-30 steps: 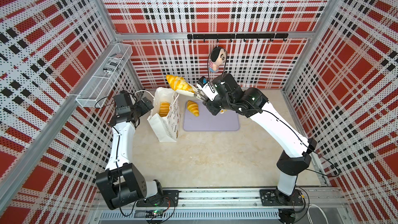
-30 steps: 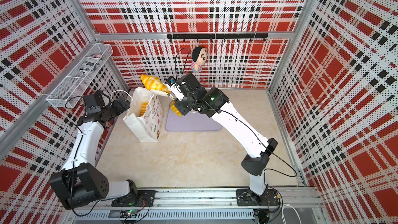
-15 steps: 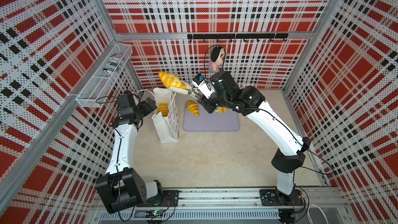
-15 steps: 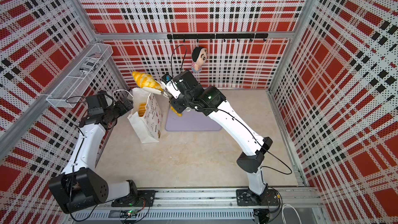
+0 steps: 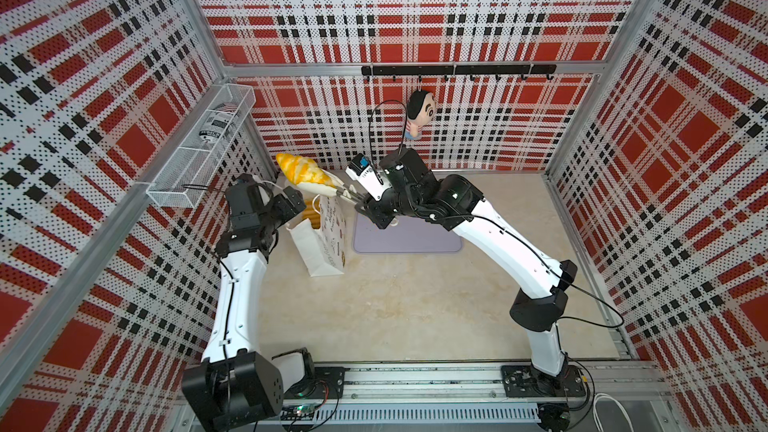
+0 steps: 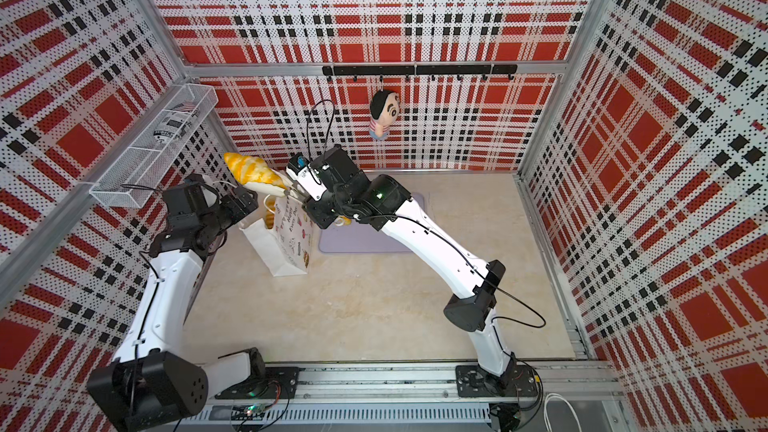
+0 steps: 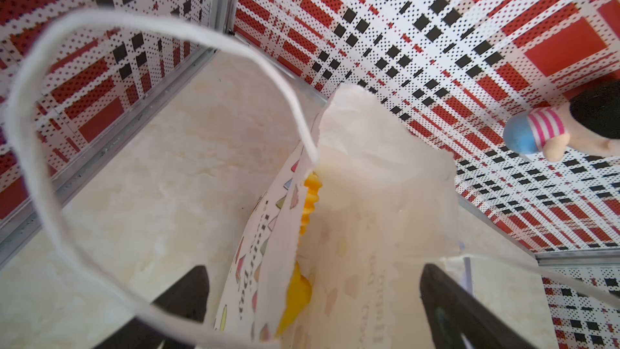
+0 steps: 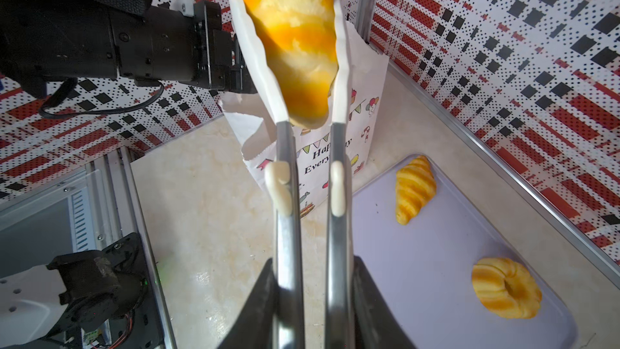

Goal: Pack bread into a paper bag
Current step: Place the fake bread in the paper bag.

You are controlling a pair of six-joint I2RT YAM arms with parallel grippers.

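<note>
- Roll has shifted left in both top views, now held above the bag, left of centre.
- Right gripper clamps tongs that pinch the roll.
- Left gripper gapes wide astride the bag's wall.
- Croissant and ring bun lie on the tray.

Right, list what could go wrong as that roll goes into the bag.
The long roll is held lengthwise in the tongs near the paper bag's narrow mouth; it may catch the rim and tip the bag.
The left gripper is open, not clamping the bag, so a push could topple it.
The cord handle loops near the mouth and may snag.
</note>
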